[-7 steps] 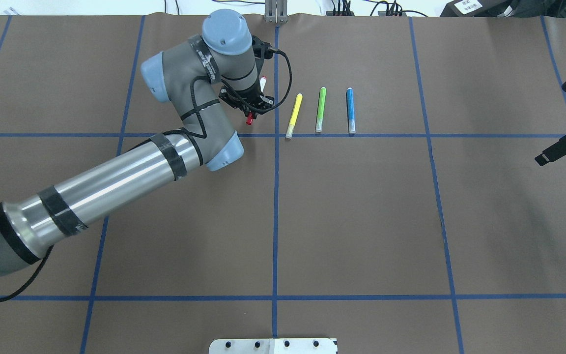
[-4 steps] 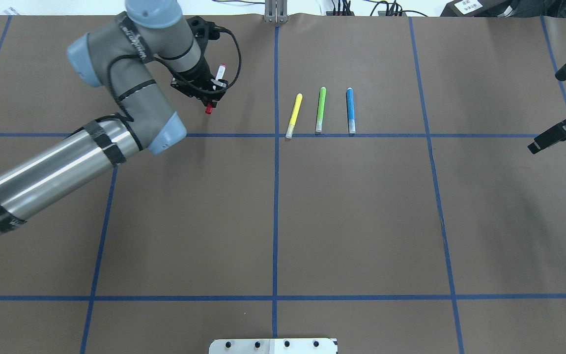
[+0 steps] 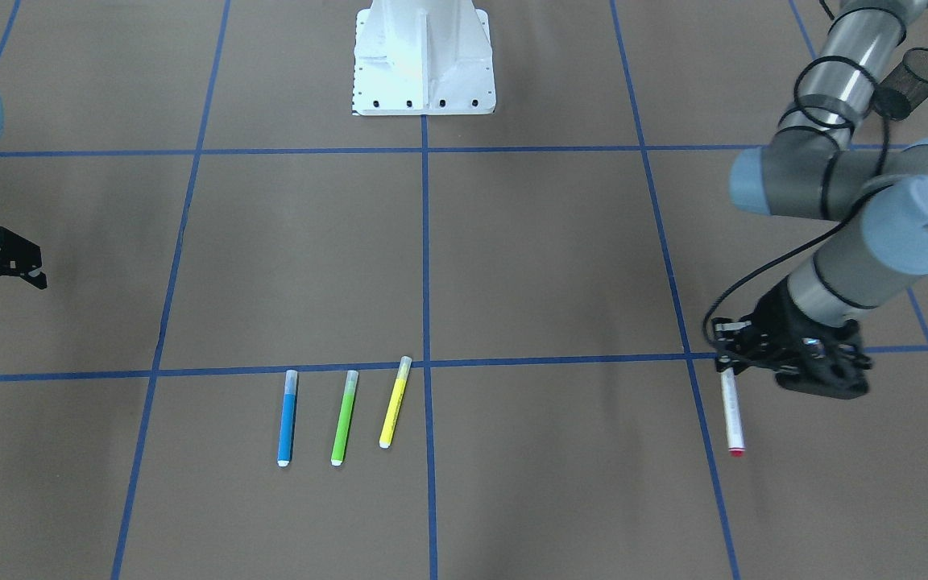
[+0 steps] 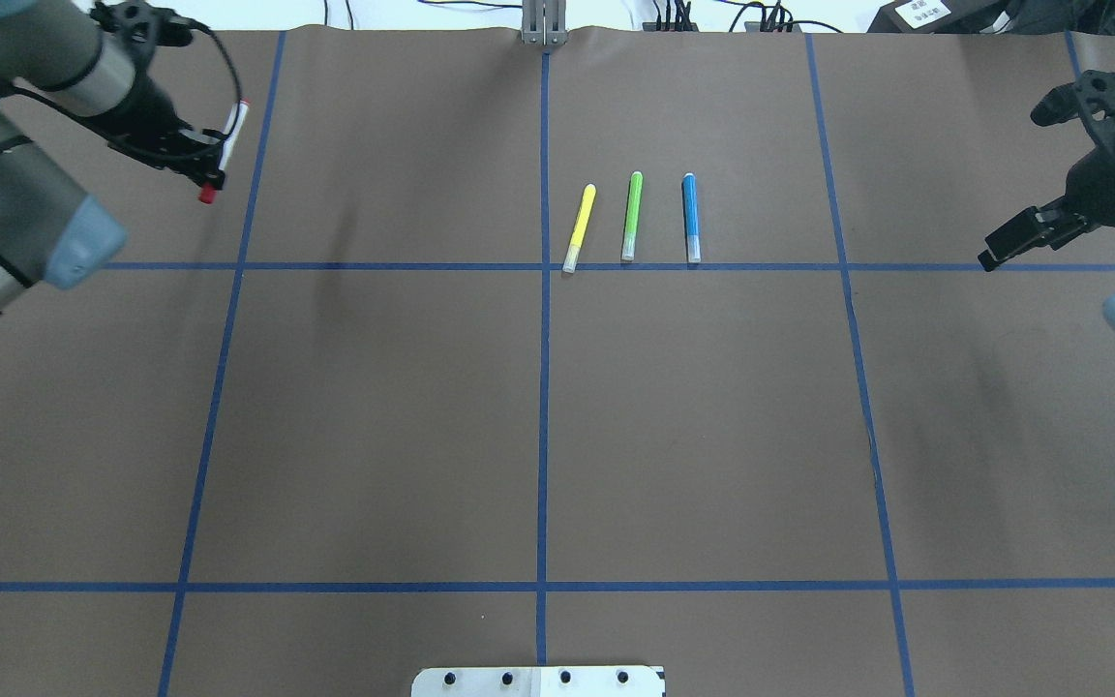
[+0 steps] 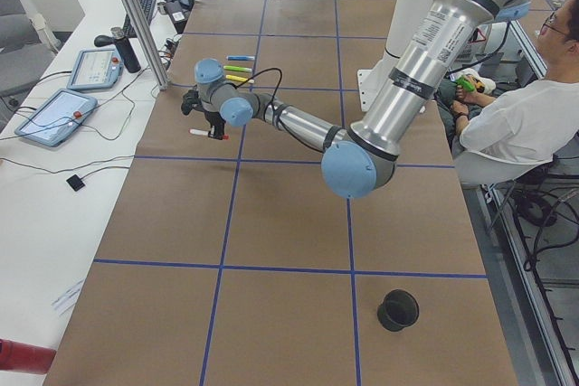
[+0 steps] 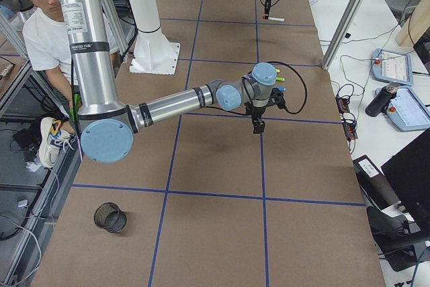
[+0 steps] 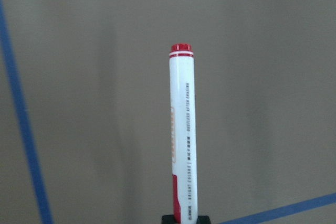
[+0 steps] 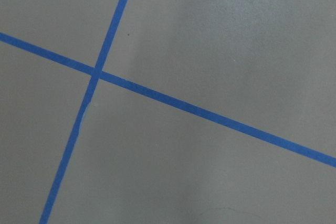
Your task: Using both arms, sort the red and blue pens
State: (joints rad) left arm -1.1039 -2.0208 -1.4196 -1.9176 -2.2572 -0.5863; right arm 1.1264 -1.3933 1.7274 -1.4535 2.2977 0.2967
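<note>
Overhead exterior: left pincer [image 4: 212,166] sat over the far-left part of the surface [image 4: 712,436], holding up the red-capped marker [image 4: 226,145] near its cap end. The marker's long axis ran roughly front to back above the surface, slightly slanted. Its red cap pointed back toward the robot and the white barrel with the small red end pointed away. It sat just beside a blue tape line [image 4: 248,223] running the same way, well apart from the other pens. Left wrist view: the barrel rose straight up from the pincer at the bottom edge, red end uppermost and brown surface behind. The marker was clear of the surface. The blue highlighter [image 4: 689,218] lay flat on the surface right of centre, long axis also front to back and clear cap toward the robot. The green highlighter [image 4: 631,215] lay near it on its left, roughly parallel. The yellow highlighter [image 4: 579,227] came next, leaning a little. All three cap ends stopped at the crosswise tape line. Right pincer [image 4: 995,252] hung at the far-right edge, well apart from every pen, fingers spread and nothing between them. Its wrist view showed only tape lines on the surface.
</note>
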